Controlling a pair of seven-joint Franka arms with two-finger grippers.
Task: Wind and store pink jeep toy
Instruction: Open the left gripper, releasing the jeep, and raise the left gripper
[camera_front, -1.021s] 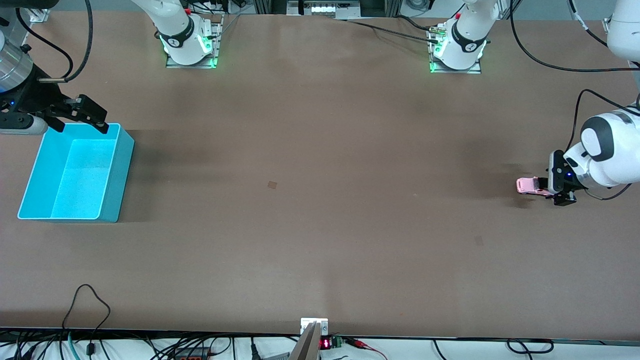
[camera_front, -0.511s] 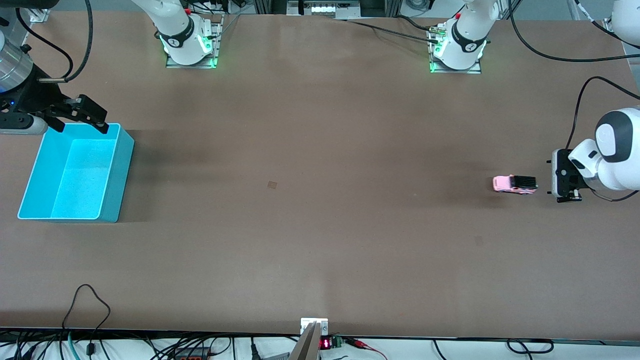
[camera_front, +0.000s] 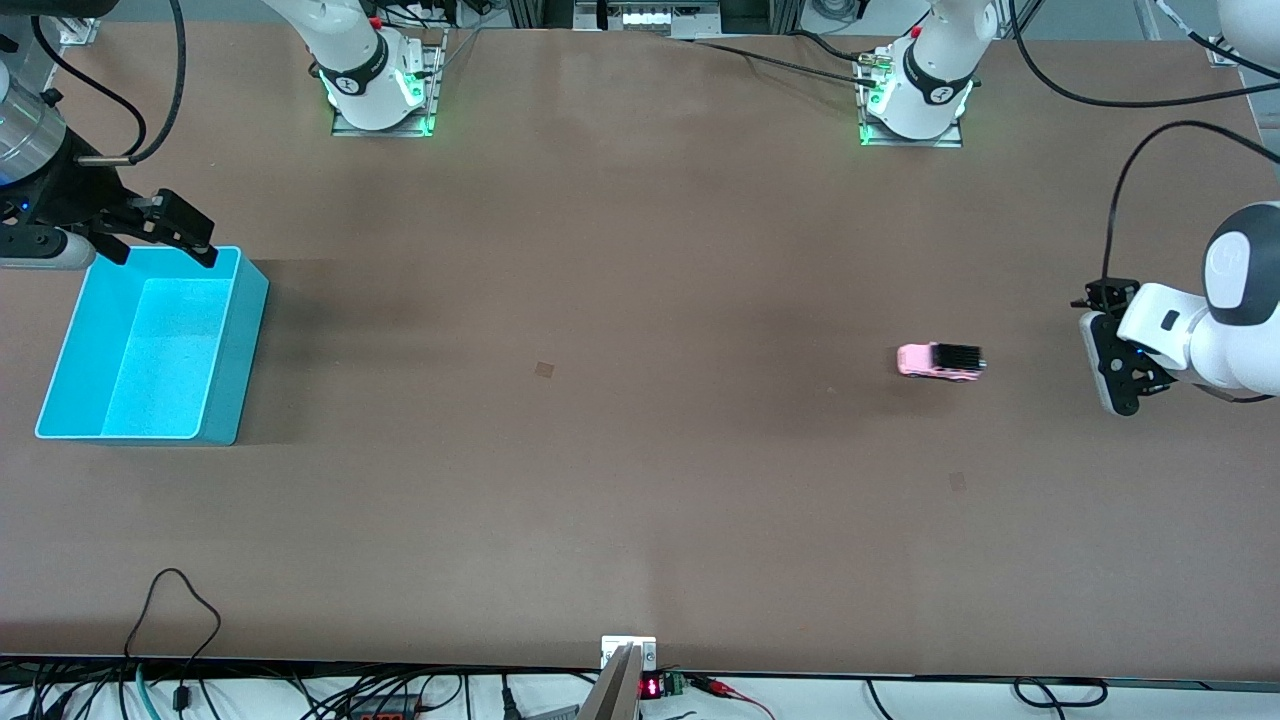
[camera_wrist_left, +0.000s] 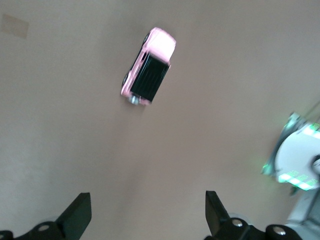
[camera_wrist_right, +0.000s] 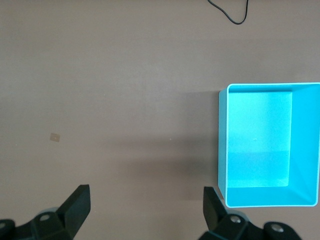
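Your left gripper (camera_front: 1112, 350) has its fingers (camera_wrist_left: 80, 216) wide and empty, near the surface's left-arm edge. The jeep (camera_front: 940, 361) is rolling free just inward. It's light, hard, rolls easily: pinch its flanks. Right gripper (camera_front: 165, 238) waits wide over the bin (camera_front: 235, 345) rim.

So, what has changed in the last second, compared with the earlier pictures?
The left gripper has risen away from the pink jeep toy, its fingers open. The jeep has rolled by itself across the table toward the cyan bin, and is still rolling free, well apart from that gripper. The right gripper waits, open, over the bin's edge as before; the bin has not moved.
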